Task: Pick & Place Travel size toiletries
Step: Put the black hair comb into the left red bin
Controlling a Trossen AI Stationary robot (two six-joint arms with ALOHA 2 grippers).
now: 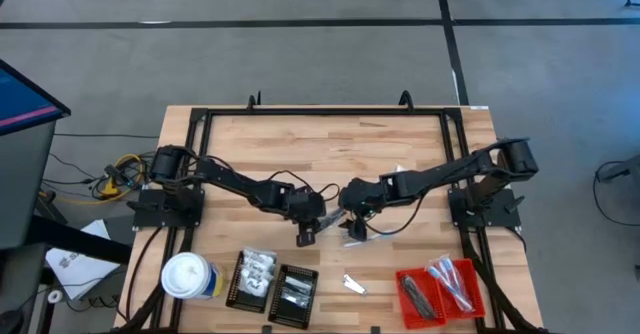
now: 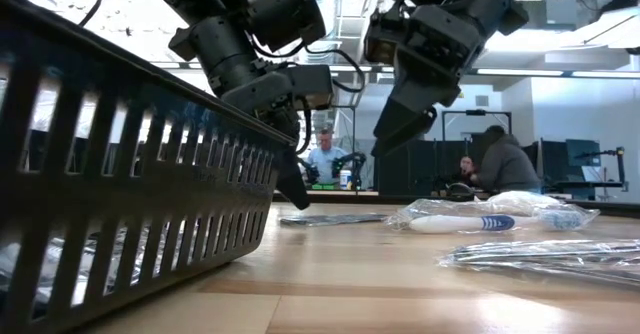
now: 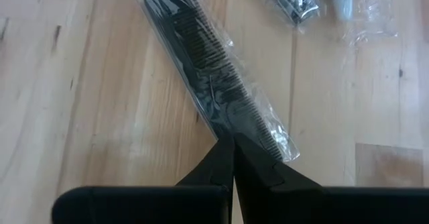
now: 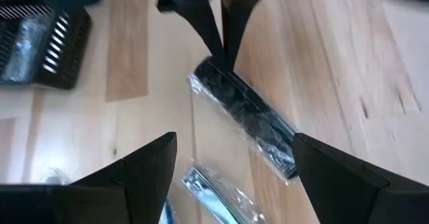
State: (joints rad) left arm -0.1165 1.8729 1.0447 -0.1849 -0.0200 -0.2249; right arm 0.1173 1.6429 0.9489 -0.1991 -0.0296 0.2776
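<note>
1. Left wrist view: the left gripper (image 3: 232,158) is pinched fully together, empty, tips touching the near end of a wrapped dark comb (image 3: 214,76) lying flat on the table (image 3: 80,117).
2. The right gripper (image 4: 231,158) hovers above the same comb with jaws spread wide, holding nothing.
3. Risk: closed tips could skid the slick wrapper aside, or the two grippers could collide over it.
4. The red tray (image 1: 478,279) is well apart.

A robotics lab or open workshop. Beyond the wooden table (image 2: 400,274), people (image 2: 503,162) sit at far desks with monitors (image 2: 584,154) under exposed ceiling ducts (image 2: 350,14).
</note>
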